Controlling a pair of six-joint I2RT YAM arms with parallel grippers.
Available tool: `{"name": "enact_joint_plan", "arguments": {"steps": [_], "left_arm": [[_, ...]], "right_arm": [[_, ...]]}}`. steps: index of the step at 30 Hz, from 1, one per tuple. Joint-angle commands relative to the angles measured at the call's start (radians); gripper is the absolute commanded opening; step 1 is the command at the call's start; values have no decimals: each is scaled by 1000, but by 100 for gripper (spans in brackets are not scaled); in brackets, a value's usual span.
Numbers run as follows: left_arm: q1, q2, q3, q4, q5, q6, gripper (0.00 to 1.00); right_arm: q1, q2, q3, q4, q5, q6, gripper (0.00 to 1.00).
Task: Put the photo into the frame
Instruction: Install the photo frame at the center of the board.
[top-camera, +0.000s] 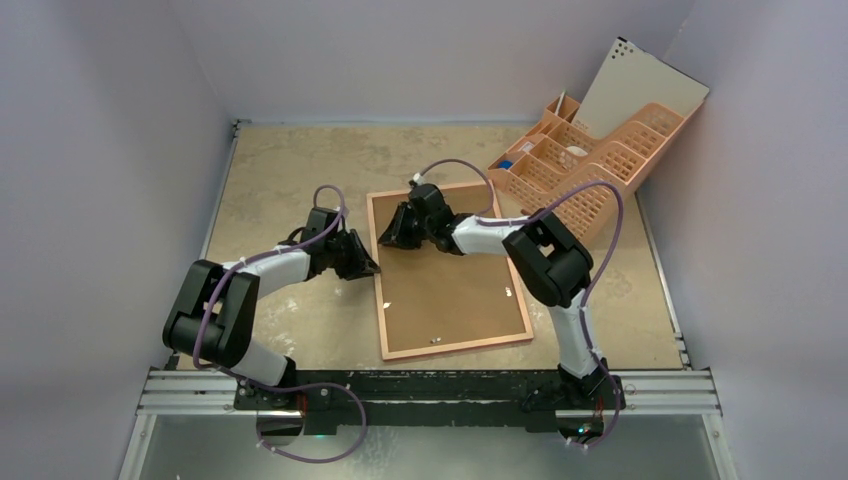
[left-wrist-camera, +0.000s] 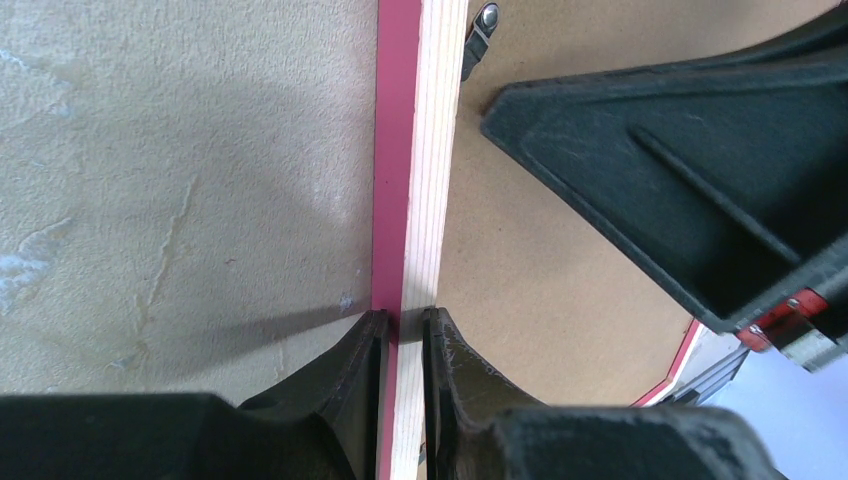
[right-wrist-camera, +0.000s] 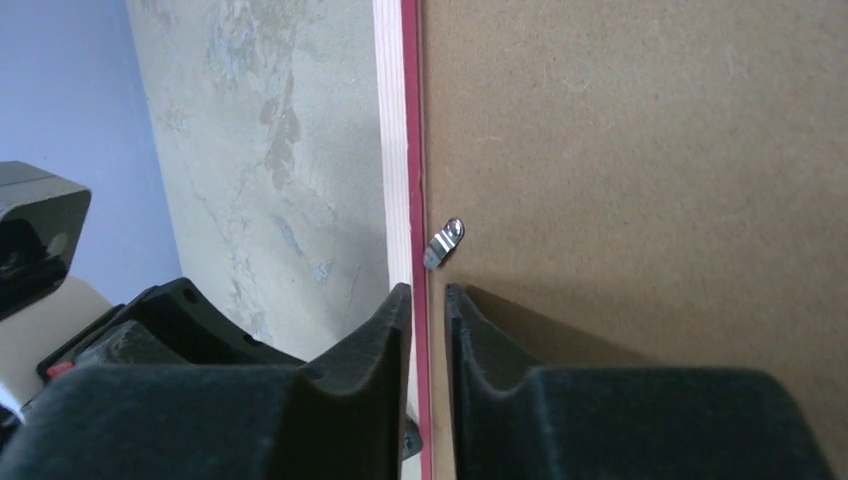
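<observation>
1. Where the left jaws close, they pinch the left rail of the frame (left-wrist-camera: 420, 150); the right jaws are at that rail's inner edge, by a small metal tab, grip unclear.
2. The frame lies reverse-up on the counter (top-camera: 290, 160), backing board (top-camera: 450, 270) inside; the photo is not visible.
3. Step, I judge: steadying the frame with the left arm while the right works at the metal tab.

backing board (top-camera: 450, 285) covers the frame (top-camera: 455, 347) opening, so whatever sits under it is hidden (the front face is down too). organiser (top-camera: 600, 170) contents: too small to name. right gripper (right-wrist-camera: 428, 292) is at the inner edge of the frame's rim, by a metal tab, pinching or not, can't tell. the rim runs off that view top and bottom.
</observation>
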Motion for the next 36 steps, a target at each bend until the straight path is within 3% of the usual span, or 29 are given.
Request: {"name": "enact_joint_plan", "arguments": {"steps": [1, 11, 25, 32, 36], "left_arm": [[-4, 45, -3, -18, -52, 33, 19], [-4, 43, -5, -25, -57, 40, 19], [-3, 45, -14, -22, -57, 40, 19], [-4, 44, -15, -24, -58, 39, 19], [-3, 44, -16, -24, -58, 40, 19]], "right_arm": [[9, -90, -18, 52, 47, 9, 24], [9, -29, 9, 60, 26, 32, 15], [8, 31, 26, 57, 15, 50, 26], [8, 2, 8, 68, 31, 51, 19], [8, -45, -37, 141, 34, 52, 23]]}}
